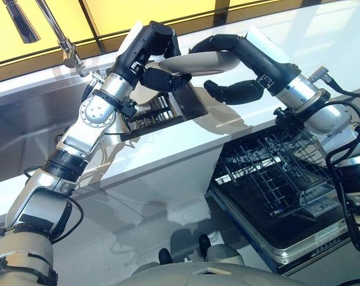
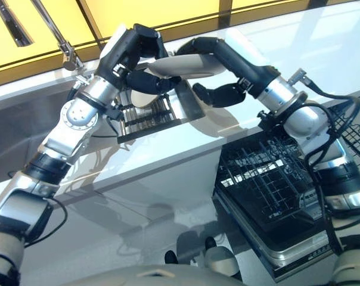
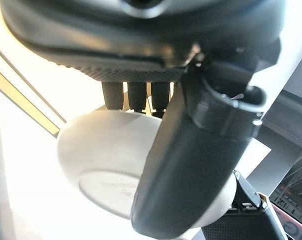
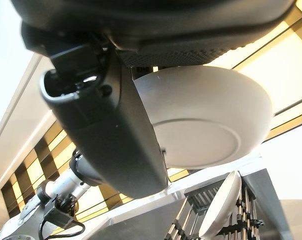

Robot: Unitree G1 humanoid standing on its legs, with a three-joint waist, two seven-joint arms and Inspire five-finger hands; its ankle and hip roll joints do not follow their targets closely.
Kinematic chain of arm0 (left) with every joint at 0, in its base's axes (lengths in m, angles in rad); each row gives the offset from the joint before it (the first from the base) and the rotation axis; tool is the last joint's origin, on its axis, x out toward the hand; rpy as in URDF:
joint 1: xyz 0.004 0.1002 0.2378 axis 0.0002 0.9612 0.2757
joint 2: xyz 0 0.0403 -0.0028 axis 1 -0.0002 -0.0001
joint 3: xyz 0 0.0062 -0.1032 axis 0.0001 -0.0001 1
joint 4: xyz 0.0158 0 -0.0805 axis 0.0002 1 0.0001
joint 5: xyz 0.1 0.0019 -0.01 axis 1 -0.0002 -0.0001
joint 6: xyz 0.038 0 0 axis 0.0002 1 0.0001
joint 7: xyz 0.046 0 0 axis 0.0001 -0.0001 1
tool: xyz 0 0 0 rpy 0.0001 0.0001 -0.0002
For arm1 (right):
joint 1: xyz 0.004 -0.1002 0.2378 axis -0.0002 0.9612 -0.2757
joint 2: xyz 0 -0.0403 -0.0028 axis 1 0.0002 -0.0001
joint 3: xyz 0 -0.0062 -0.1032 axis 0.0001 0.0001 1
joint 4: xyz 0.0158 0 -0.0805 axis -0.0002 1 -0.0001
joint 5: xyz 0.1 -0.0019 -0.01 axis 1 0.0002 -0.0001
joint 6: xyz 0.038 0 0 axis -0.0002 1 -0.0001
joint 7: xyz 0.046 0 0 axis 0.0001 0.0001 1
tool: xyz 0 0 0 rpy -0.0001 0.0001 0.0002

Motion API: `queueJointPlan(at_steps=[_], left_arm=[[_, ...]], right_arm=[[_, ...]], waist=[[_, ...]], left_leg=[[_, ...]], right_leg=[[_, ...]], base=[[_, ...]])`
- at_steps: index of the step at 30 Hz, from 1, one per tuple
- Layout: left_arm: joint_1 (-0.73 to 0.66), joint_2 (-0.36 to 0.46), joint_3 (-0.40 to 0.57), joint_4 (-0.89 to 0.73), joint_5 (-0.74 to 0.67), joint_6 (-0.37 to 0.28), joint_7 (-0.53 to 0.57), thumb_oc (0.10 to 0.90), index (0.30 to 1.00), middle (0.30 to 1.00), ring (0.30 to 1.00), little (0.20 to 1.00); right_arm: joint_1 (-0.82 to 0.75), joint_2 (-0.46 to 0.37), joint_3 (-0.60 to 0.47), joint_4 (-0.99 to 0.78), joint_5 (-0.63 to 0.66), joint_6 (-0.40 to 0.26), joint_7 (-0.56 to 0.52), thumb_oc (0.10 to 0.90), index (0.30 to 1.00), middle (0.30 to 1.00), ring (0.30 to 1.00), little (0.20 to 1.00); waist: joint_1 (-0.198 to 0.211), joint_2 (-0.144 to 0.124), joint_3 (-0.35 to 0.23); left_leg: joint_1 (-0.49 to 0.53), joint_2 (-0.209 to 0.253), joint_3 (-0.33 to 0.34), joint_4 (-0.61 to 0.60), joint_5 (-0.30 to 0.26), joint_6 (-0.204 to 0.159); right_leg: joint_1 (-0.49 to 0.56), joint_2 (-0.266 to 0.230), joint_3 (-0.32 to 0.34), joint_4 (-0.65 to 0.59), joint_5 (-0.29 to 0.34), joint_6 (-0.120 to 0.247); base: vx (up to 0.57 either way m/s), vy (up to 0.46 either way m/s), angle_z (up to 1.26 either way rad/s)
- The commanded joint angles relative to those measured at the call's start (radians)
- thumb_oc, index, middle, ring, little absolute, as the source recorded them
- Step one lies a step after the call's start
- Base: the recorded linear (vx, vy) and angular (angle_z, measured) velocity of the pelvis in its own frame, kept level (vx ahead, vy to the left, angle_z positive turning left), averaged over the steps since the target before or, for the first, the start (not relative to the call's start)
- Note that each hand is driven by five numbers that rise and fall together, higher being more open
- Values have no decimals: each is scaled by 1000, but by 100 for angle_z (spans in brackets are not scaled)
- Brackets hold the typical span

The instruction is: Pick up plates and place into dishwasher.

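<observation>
A white plate (image 1: 198,61) is held above the dish rack (image 1: 159,113), grasped by the left hand (image 1: 153,74). The right hand (image 1: 230,62) is closing on it, fingers over the rim.

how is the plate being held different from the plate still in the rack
The held plate is lifted above the counter, lying near flat between the left robot hand and right robot hand. The rack plate stands on edge in the drying rack, untouched. Both are plain white.

Head stereo downward; wrist cameras close beneath plate (image 4: 211,120).
</observation>
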Motion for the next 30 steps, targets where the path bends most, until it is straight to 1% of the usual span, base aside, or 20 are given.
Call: queueJointPlan(at_steps=[1,4,9,14,16,17,18,19,23,25,27,30], left_arm=[[-206,-12,-26,-26,-75,-71,26,100,300,300,300,200],[-207,-13,-24,-34,-74,-67,26,100,300,300,300,200],[-211,1,-23,-46,-68,-60,29,100,300,300,300,200],[-211,10,-21,-44,-52,-58,31,100,300,300,300,200],[-206,17,-20,-40,-45,-58,31,100,300,300,300,200],[-202,22,-18,-38,-42,-49,25,218,401,401,401,318],[-198,25,-15,-37,-39,-40,20,396,554,554,554,496],[-188,34,-12,-34,-36,-28,9,800,900,900,900,900],[-172,58,-9,-18,-21,-18,15,800,900,900,900,900],[-141,80,11,-11,-11,-13,26,800,900,900,900,900],[-129,86,20,-7,-6,-15,37,800,900,900,900,900],[-50,103,94,17,23,-23,81,800,900,900,900,900]], right_arm=[[-154,47,-22,48,38,-56,-102,100,300,300,300,200],[-156,43,-17,51,18,-49,-111,100,300,300,300,200],[-153,16,-9,67,-67,-31,-152,100,300,300,300,200],[-154,0,-8,69,-78,-23,-159,100,300,300,300,200],[-154,-10,-8,71,-100,-18,-162,100,300,300,300,200],[-150,-19,-10,74,-113,-21,-166,100,300,300,300,200],[-150,-26,-11,75,-118,-20,-171,100,300,300,300,200],[-146,-37,-16,77,-133,-19,-179,100,300,300,300,200],[-131,-61,-31,73,-147,-20,-195,100,300,300,300,200],[-100,-89,-62,63,-174,-31,-246,100,300,300,300,200],[-90,-97,-74,61,-183,-39,-266,100,300,300,300,200],[-16,-128,-160,29,-274,-60,-344,100,300,300,300,200]], waist=[[24,-14,-132],[25,-15,-131],[24,-15,-130],[24,-15,-129],[24,-15,-127],[23,-15,-127],[23,-15,-127],[23,-15,-127],[21,-13,-126],[20,-15,-126],[19,-16,-125],[15,-16,-121]], left_leg=[[-9,-43,-25,40,-132,20],[-9,-42,-25,40,-131,20],[-8,-42,-25,37,-129,20],[-9,-43,-27,39,-129,21],[-8,-43,-28,37,-129,21],[-7,-43,-27,36,-128,21],[-7,-42,-27,36,-128,21],[-6,-42,-27,35,-128,20],[-5,-41,-25,34,-128,20],[-6,-41,-24,34,-127,21],[-6,-41,-23,34,-126,21],[-8,-41,-21,37,-127,22]], right_leg=[[-24,51,3,69,-93,76],[-24,51,2,69,-93,74],[-24,50,-1,69,-93,74],[-25,51,-1,72,-95,74],[-25,50,-1,72,-95,74],[-25,50,-1,72,-94,74],[-24,50,-1,72,-94,74],[-24,51,0,72,-94,75],[-24,51,-1,71,-93,76],[-26,51,0,70,-90,78],[-26,51,0,70,-89,78],[-30,51,4,70,-87,79]], base=[[11,-2,5],[6,-1,3],[0,0,0],[0,0,0],[0,0,0],[0,0,0],[0,0,0],[0,0,0],[0,0,0],[0,0,0],[0,0,0],[0,0,0]])
